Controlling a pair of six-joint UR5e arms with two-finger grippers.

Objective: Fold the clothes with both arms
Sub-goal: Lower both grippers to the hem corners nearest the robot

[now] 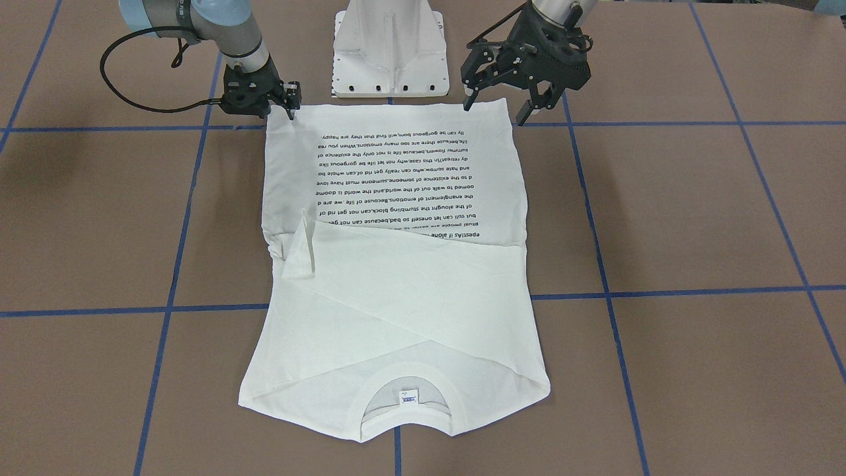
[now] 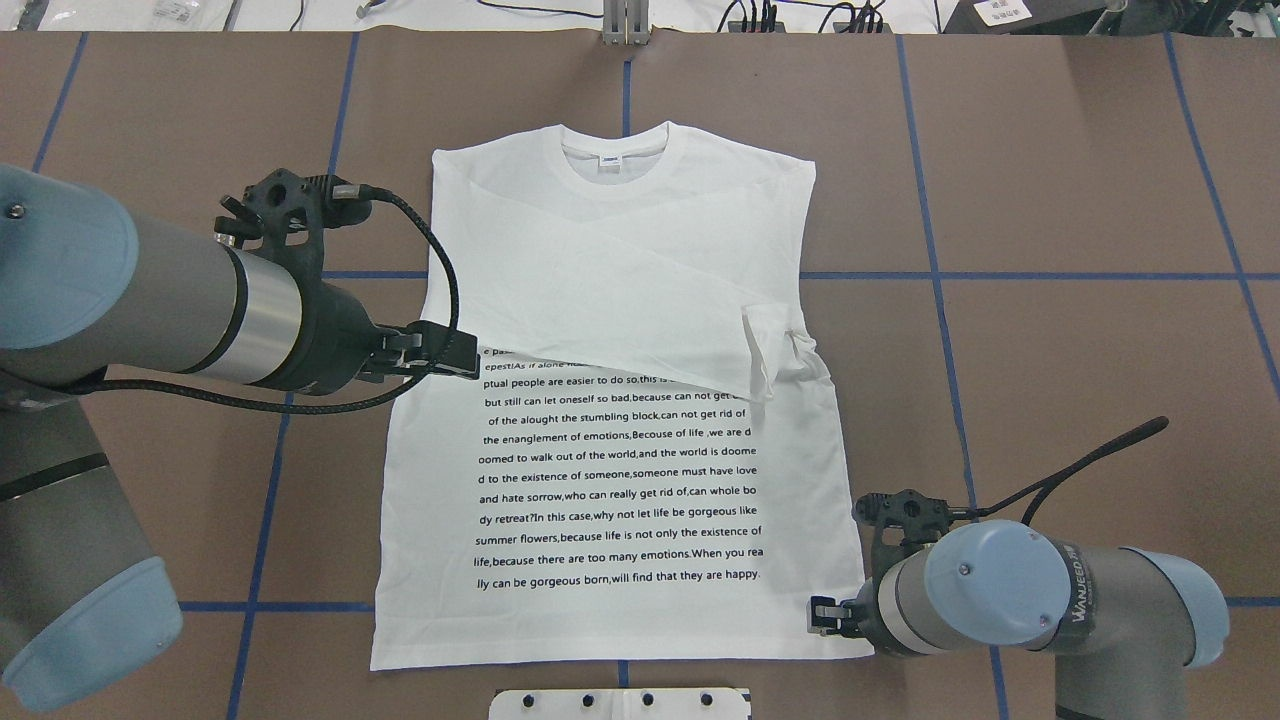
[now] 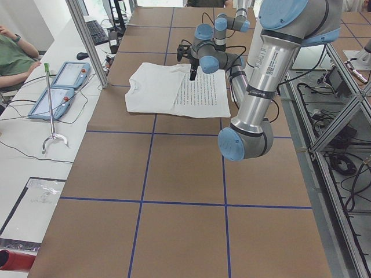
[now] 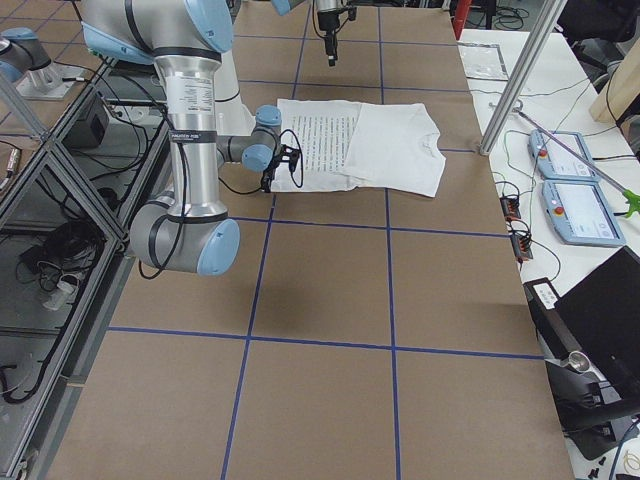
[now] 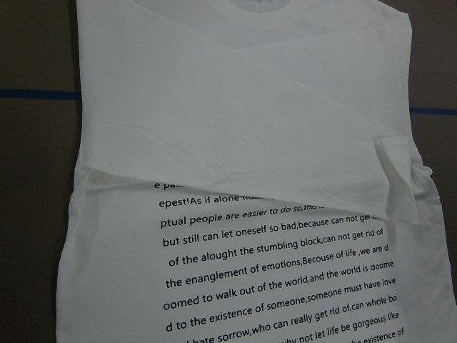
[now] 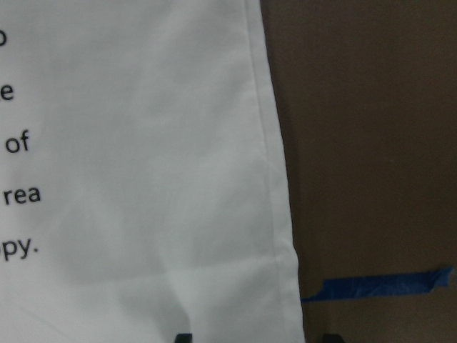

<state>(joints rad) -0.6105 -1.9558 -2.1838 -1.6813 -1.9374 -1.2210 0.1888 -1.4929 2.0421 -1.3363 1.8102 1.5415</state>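
The white long-sleeved T-shirt (image 1: 396,284) lies flat on the brown table, black text up, collar on the side away from the robot, both sleeves folded across the chest (image 2: 620,260). My left gripper (image 1: 497,106) is open and empty, held well above the shirt; in the overhead view it (image 2: 455,350) shows over the shirt's left edge. My right gripper (image 2: 822,615) is low at the hem's right corner. In the right wrist view its fingertips (image 6: 183,336) stand apart on either side of the shirt's side edge (image 6: 275,179).
The white metal pedestal base (image 1: 390,53) stands just behind the hem, between the arms. Blue tape lines (image 1: 661,291) grid the table. An operator and two teach pendants (image 3: 58,87) are on the far side beyond the collar.
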